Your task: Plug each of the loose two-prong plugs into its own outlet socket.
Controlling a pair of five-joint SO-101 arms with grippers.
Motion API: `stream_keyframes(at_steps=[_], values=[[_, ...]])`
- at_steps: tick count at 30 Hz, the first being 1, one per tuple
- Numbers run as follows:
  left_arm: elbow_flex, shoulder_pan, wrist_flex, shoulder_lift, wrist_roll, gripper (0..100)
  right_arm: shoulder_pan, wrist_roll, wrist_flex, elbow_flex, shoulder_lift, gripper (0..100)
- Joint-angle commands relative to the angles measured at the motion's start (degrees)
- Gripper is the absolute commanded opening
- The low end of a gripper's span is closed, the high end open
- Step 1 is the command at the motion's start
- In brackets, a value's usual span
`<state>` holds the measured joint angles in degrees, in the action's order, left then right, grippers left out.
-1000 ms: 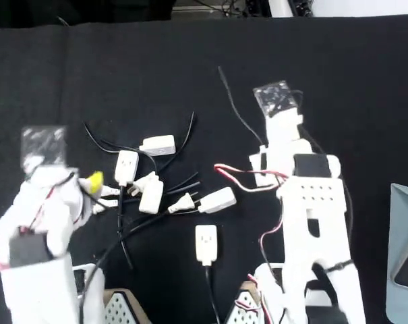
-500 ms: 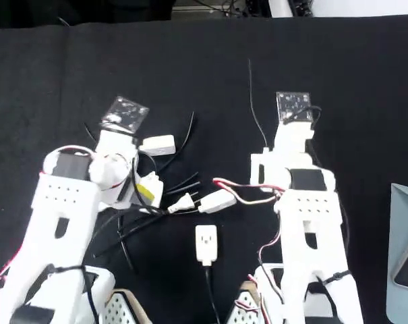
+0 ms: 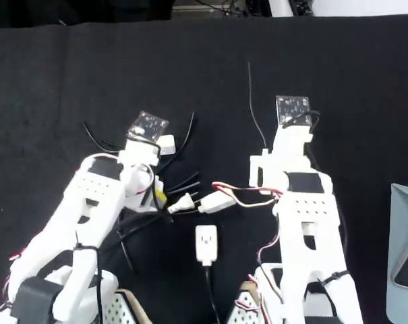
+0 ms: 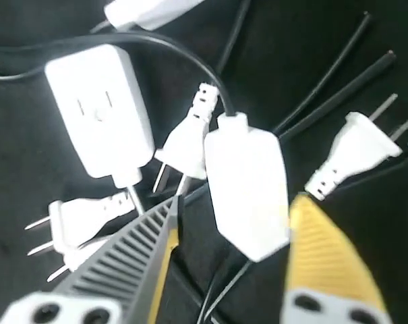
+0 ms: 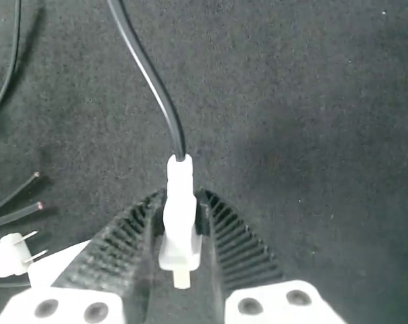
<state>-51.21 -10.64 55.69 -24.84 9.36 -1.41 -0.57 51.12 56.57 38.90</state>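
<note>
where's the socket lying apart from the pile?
High view: the lone socket lies between the left arm and right arm, nearer their bases than the white plug.

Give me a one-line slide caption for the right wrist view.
Right hand gripping a white plug by its body, black cord running away over the black cloth.

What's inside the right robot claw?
A white plug is pinched in the right gripper, its black cord running out over the black cloth. The fingers cover the plug's sides; its prongs cannot be made out.
</note>
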Motion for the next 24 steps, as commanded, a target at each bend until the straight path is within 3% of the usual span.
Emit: stream_keyframes(at_steps=[1,10,15,20,24], values=[[-1.4,-0.7,-4.8,0.7,-0.8,19,-0.4,-0.4,-1.0,0.0,1.5,1.3],[-1.1,-1.3,-4.7,0.5,-0.7,4,-0.5,-0.3,-1.2,0.7,1.5,1.3],[-0.6,-4.8,-4.5,0.5,3.5,4,-0.6,-0.3,-1.2,0.7,1.5,1.3],[-0.7,-12.7,-4.5,0.5,3.6,4,-0.6,-0.4,-1.2,0.7,1.5,1.3],[-0.7,-13.9,-4.7,0.5,3.5,4,-0.6,-0.4,-1.2,0.7,1.5,1.3]])
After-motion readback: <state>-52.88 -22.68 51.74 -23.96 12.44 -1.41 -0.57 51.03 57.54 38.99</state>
